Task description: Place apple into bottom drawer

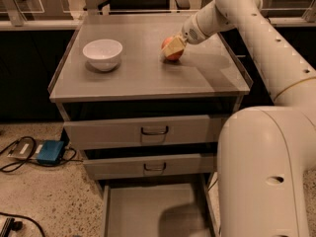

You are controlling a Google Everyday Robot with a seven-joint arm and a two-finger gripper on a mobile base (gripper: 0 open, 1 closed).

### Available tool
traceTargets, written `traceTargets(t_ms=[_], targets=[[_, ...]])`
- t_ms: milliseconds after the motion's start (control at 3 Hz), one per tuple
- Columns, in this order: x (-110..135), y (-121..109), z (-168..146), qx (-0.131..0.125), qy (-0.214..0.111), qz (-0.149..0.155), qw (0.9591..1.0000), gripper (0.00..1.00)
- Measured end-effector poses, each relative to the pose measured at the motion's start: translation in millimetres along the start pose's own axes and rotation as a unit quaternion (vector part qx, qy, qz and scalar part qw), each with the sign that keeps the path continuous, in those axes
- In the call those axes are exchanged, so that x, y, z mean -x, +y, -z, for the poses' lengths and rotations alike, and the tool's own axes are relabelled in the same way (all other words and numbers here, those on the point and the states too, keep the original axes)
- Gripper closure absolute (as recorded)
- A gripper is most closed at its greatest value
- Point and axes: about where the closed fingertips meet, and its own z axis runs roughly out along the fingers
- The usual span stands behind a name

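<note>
The red-orange apple [174,53] sits on the grey cabinet top [143,73], right of centre. My gripper [172,48] reaches in from the upper right and its pale fingers [171,47] wrap the apple, which rests on the surface. The bottom drawer [153,209] is pulled out below the cabinet, its flat floor bare, partly shaded at the right by my white arm [266,167].
A white bowl [102,53] stands on the left of the cabinet top. Two upper grey drawers with black handles [154,130] are pushed in. A blue box [49,152] and cables lie on the speckled floor at the left.
</note>
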Motion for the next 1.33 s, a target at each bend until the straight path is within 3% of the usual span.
traceTargets(t_ms=[333, 667, 1000, 1333], targets=[[-2.9, 2.6, 14.5, -0.002, -0.001, 0.008, 1.0000, 1.00], [-11.9, 6.3, 60.1, -0.020, -0.019, 0.007, 0.9996, 1.00], [-35.3, 16.7, 135.7, -0.065, -0.032, 0.000, 0.9973, 1.00], [-61.8, 38.3, 207.6, -0.121, -0.044, -0.013, 0.9916, 1.00]])
